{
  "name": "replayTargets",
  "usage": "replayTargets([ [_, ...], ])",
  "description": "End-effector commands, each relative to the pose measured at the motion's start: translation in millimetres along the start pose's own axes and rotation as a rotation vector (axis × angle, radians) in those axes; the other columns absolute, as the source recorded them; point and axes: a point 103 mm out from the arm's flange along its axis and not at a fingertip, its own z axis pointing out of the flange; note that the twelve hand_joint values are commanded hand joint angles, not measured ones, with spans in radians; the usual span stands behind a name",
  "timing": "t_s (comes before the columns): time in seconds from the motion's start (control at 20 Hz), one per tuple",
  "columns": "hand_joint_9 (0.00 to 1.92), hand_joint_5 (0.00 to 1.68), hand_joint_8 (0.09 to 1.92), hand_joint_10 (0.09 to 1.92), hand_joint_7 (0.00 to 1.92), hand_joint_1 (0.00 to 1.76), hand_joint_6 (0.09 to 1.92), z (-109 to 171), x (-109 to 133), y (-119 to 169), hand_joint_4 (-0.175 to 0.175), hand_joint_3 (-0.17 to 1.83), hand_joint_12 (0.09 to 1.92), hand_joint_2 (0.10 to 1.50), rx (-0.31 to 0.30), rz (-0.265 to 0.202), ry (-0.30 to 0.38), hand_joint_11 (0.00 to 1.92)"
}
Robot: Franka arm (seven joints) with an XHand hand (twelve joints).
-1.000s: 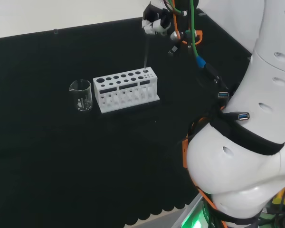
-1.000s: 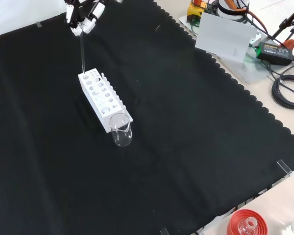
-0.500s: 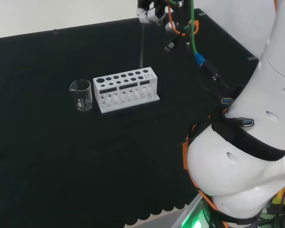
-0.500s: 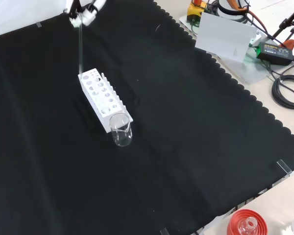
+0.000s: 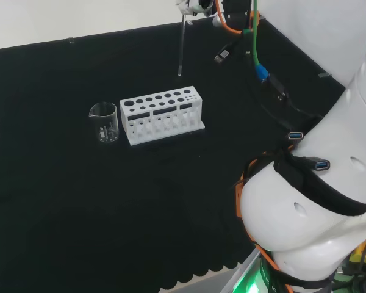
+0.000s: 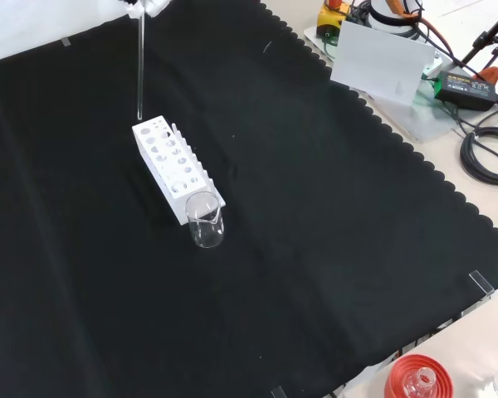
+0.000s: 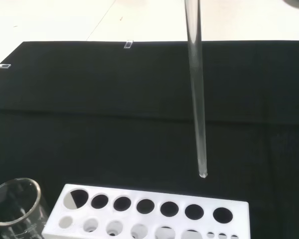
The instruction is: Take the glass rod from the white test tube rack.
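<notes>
Head view, left to right: small glass beaker point(image 5: 104, 122) stands just beside the left end of the white test tube rack point(image 5: 162, 115), apart from it by a sliver. Above the rack's right end hangs the glass rod point(image 5: 181, 46), upright, its lower tip clear of the rack top with black cloth point(image 5: 79, 201) showing between. The rod's upper end runs into the hand point(image 5: 194, 6) at the frame's top edge; I see white finger parts closed about it, so I read the hand as pinching the rod near its top. Front view agrees: rod point(image 6: 139, 66) vertical, tip just above the far end of the rack point(image 6: 177, 170), hand point(image 6: 146, 6) barely in frame. Wrist view shows the tip point(image 7: 203, 173) hanging free above the row of holes point(image 7: 145, 205), over none of them that I can name. My read is that the rod is out and the task nearly done. Risks I log: the hold sits at one end of a long smooth rod, so a quick swing could set it pendulating or let it slide down through the fingers; a drop would land on the rack or the beaker and could break glass. Any sideways move while low could clip the rack's rim and tip it toward the beaker.
</notes>
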Motion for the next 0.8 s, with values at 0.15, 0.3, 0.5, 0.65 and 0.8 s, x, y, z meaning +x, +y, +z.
replayTargets([
  [0.15,1.65,1.06,0.90,0.59,1.11,1.29,0.89,-7.2,14.6,-18.8,-0.175,-0.17,0.66,1.15,-0.001,0.002,-0.005,1.53],
  [0.3,1.65,1.06,0.90,0.59,1.11,1.29,0.89,-11.2,22.0,-21.6,-0.175,-0.17,0.66,1.15,-0.014,-0.015,-0.001,1.53],
  [0.5,1.66,1.06,0.89,0.58,1.11,1.29,0.88,-23.2,37.8,-21.8,-0.175,-0.17,0.65,1.15,-0.024,-0.033,-0.012,1.53],
  [0.65,1.66,1.06,0.89,0.58,1.11,1.29,0.88,-18.1,42.0,-19.3,-0.175,-0.17,0.65,1.15,-0.016,-0.053,-0.012,1.53],
  [0.8,1.66,1.07,0.89,0.57,1.12,1.29,0.88,-20.6,45.7,-19.1,-0.175,-0.17,0.65,1.15,-0.011,-0.062,-0.012,1.53],
])
